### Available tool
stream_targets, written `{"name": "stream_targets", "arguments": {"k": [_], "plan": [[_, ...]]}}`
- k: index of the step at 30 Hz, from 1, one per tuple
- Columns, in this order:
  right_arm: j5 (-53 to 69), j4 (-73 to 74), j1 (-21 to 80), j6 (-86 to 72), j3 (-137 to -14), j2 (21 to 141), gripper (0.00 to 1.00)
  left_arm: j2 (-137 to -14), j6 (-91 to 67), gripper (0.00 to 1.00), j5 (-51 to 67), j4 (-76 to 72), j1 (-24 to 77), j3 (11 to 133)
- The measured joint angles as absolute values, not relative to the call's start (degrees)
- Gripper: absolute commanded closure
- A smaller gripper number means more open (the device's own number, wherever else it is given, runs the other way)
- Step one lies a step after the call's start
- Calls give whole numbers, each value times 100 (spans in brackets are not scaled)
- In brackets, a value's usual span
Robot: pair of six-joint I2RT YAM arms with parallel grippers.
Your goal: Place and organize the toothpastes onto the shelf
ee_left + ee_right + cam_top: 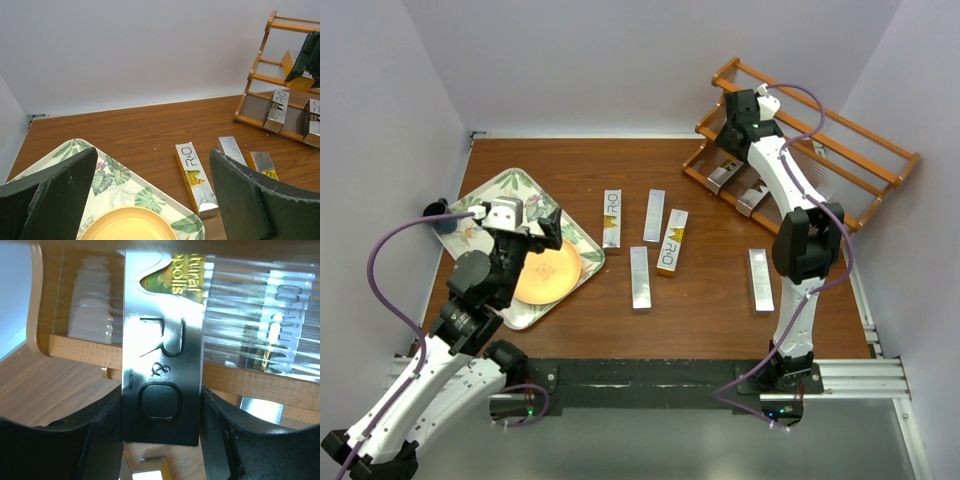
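At the orange-brown wooden slanted shelf (85, 349), pinching.
Shiny silver toothpaste carton (162, 365) sits between my right gripper (162, 407) fingers, touching both; my left gripper (152, 160) spread wide.

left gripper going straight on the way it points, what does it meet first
Probably the wall behind the table; depth is hard to judge.

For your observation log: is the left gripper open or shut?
Open: the left gripper has its fingers wide apart, with nothing between them.
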State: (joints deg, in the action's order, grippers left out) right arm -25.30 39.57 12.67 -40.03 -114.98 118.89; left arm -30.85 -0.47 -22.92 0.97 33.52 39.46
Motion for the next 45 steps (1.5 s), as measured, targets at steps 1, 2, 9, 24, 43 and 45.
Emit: {"name": "stream_targets", "arguments": {"k": [1, 2, 9, 24, 43, 45], "plan": [[-2530, 3920, 1267, -4014, -11498, 11889, 40, -3085, -47, 1, -2292, 97, 3352, 3946], [-2530, 3887, 1267, -4036, -11498, 11889, 40, -3085, -47, 1, -2292, 97, 3352, 3946], [-2440, 3758, 1267, -4156, -11498, 11889, 36, -3085, -47, 1, -2292, 97, 3352, 3946], [-2134, 3201, 1267, -4145, -10877, 11594, 24, -3074, -47, 1, -2287, 95, 3352, 3946], [-2768, 2394, 2698, -3474, -8221, 8976, 2, -3092, -47, 1, -2263, 99, 3352, 3946], [-3059, 2305, 3096, -3518, -7695, 8694, 2, -3100, -47, 1, -2259, 99, 3352, 3946]]}}
